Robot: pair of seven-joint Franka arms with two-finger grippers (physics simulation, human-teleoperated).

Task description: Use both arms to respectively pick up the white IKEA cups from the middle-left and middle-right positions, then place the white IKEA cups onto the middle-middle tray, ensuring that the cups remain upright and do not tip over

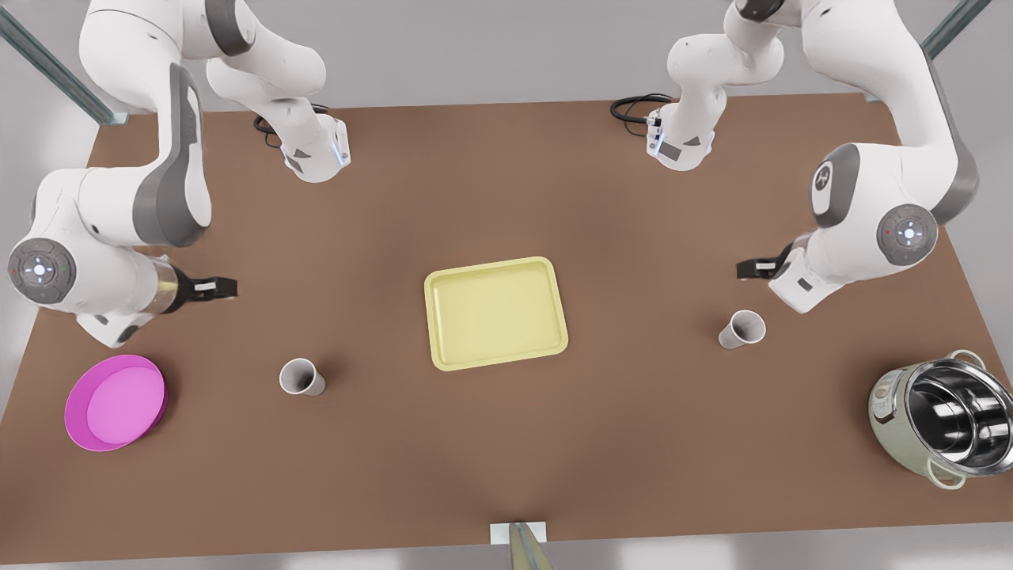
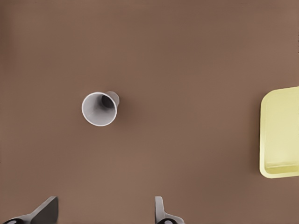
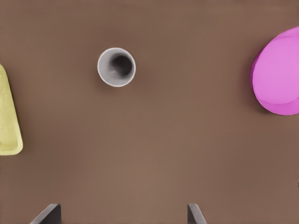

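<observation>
Two white cups stand upright on the brown table, either side of the pale yellow tray (image 1: pixel 496 312). The cup at the front view's left (image 1: pixel 301 377) is the one in the right wrist view (image 3: pixel 117 66). My right gripper (image 1: pixel 229 286) hangs open above the table, back from it and apart, its fingertips (image 3: pixel 46 215) spread wide. The cup at the front view's right (image 1: pixel 742 328) appears in the left wrist view (image 2: pixel 99 108). My left gripper (image 1: pixel 742 270) is open too, above and behind that cup, with nothing between its fingertips (image 2: pixel 163 215).
A round magenta bowl (image 1: pixel 117 401) sits near the front-left corner in the front view, close to the left-hand cup. A large steel pot (image 1: pixel 946 427) stands at the front right. The tray's edge (image 2: pixel 280 135) lies well apart from the cup.
</observation>
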